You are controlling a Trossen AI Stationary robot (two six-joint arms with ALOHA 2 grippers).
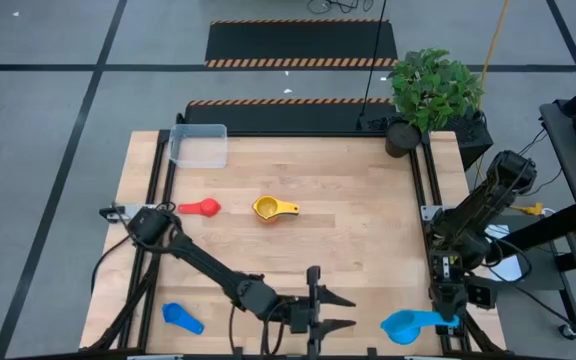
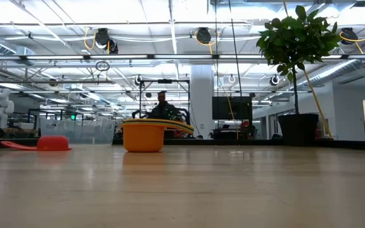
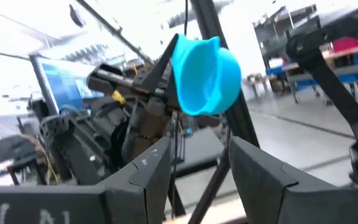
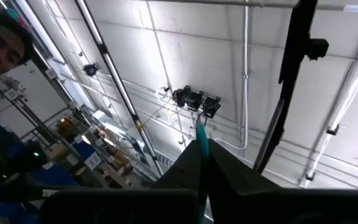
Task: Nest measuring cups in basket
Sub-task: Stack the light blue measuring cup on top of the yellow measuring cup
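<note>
- Right gripper (image 1: pixel 446 318) sits at the near right edge of the table, closed on the handle of a light blue cup (image 1: pixel 402 326); the bowl juts out toward the table's middle, its handle running back into the fingers; the right wrist view shows the two fingers pressed together on a thin blue-green strip
- Left gripper (image 1: pixel 340 312) is raised along the near edge, fingers spread wide and empty, pointing at that held cup; the left wrist view looks straight past its fingers (image 3: pixel 261 177) at the cup's bowl (image 3: pixel 205 74)
- Basket (image 1: pixel 199 144) stands at the far left corner, well apart from both grippers; nothing is seen inside it (clear walls, so not certain)
- Red cup (image 1: pixel 202 207) and yellow cup (image 1: pixel 271 208) lie mid-table; a second light blue cup (image 1: pixel 180 317) lies near left
- Judgement: the held cup lies between the grippers, long axis roughly in line with both; the left arm is nearer the basket, so a handover looks likely
</note>
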